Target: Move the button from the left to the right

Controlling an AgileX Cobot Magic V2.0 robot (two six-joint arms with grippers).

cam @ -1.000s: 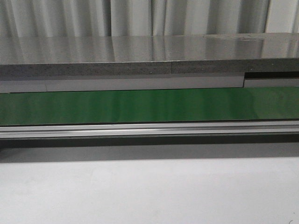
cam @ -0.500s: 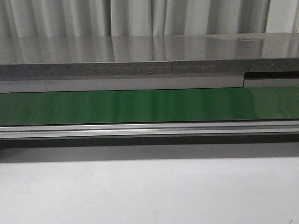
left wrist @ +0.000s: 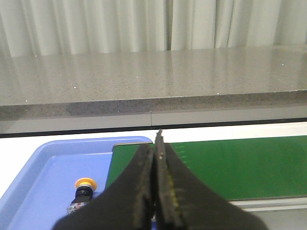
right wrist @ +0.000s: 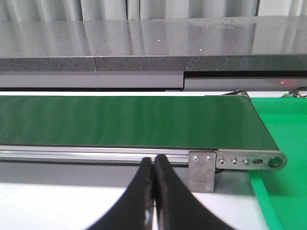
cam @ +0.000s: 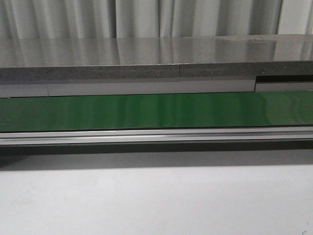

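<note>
The button, with a yellow-orange cap on a black body, lies in a blue tray at the left end of the green conveyor belt. It shows only in the left wrist view. My left gripper is shut and empty, held above the tray's edge to the right of the button. My right gripper is shut and empty, in front of the belt's aluminium rail. Neither gripper nor the button shows in the front view.
The green belt runs across the front view with its rail in front and a grey stone ledge behind. A green tray or surface lies past the belt's right end. White tabletop is in front.
</note>
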